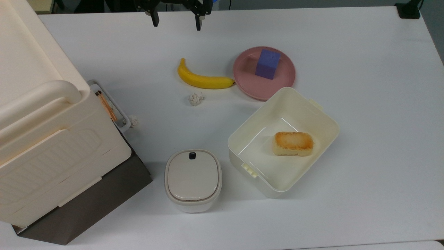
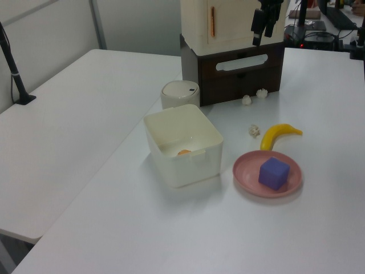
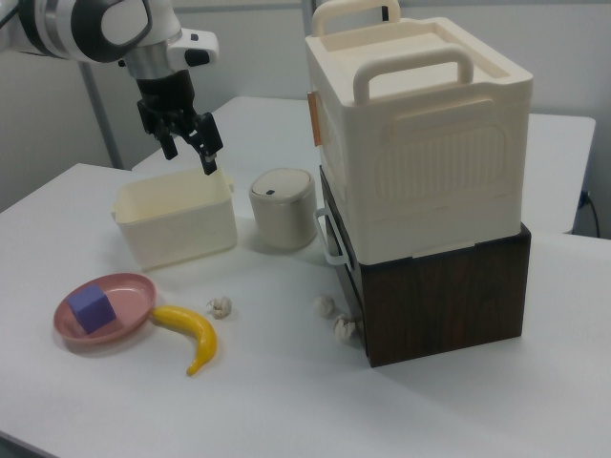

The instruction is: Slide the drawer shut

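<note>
At the left of the top view stands the cabinet [image 1: 52, 146], and the drawer [image 1: 110, 106] sits pushed in, its white handle poking out. The small lidded pot [image 1: 193, 179] is shut. The cream tub [image 1: 322, 118] holds one toasted bread piece [image 1: 293, 143]. The pink plate [image 1: 249, 85] carries a purple block [image 1: 267, 64]. At the top edge the end effector [image 1: 175, 19] hangs wide open, holding nothing.

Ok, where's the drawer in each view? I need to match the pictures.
Top view: drawer left of centre, its white loop peeking from under the cream box.
Left view: drawer at top, right of centre, dark front facing the camera.
Right view: drawer at centre, seen edge-on, facing the right view's left.
Shared landmark: the banana, lying out in front of the drawer in all three.
</note>
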